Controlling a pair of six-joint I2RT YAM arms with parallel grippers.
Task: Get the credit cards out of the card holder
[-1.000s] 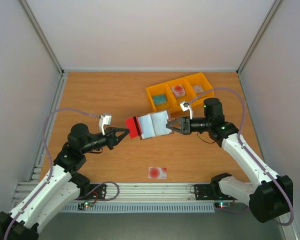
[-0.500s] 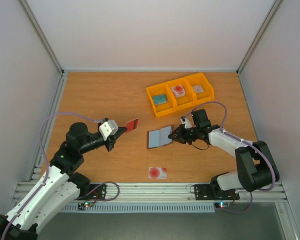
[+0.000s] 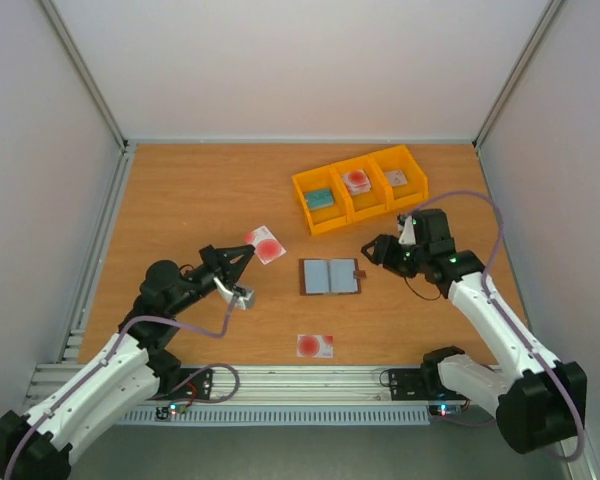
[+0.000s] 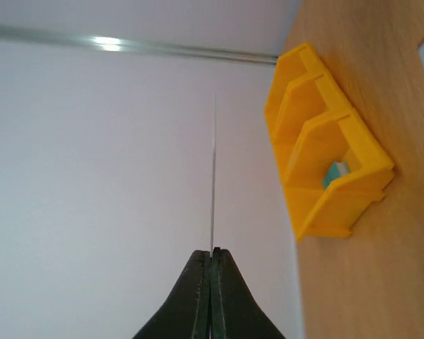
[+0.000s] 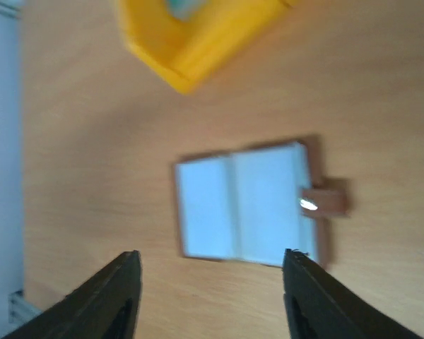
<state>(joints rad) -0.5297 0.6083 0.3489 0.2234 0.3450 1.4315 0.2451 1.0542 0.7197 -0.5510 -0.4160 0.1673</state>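
The card holder [image 3: 329, 277] lies open and flat on the table, grey-blue lining up, its brown snap tab [image 3: 358, 273] on the right. My left gripper [image 3: 247, 251] is shut on one credit card [image 3: 266, 244], pale face with a red spot, held left of the holder. In the left wrist view that card [image 4: 213, 176] shows edge-on, rising from the closed left gripper [image 4: 212, 252]. A second credit card [image 3: 314, 346] rests near the front edge. My right gripper [image 3: 372, 250] hangs open just right of the holder; in its wrist view the card holder [image 5: 244, 205] lies beyond the empty right gripper [image 5: 210, 254].
A yellow three-part bin [image 3: 325, 213] stands at the back right with small items in its compartments; the yellow bin [image 4: 325, 162] also shows in the left wrist view, and the same bin [image 5: 198, 42] in the right one. Walls close the table on three sides.
The right gripper opened and let go of the card holder, which now lies flat, and drew back right. The left gripper pulled the card free and turned its pale face up.
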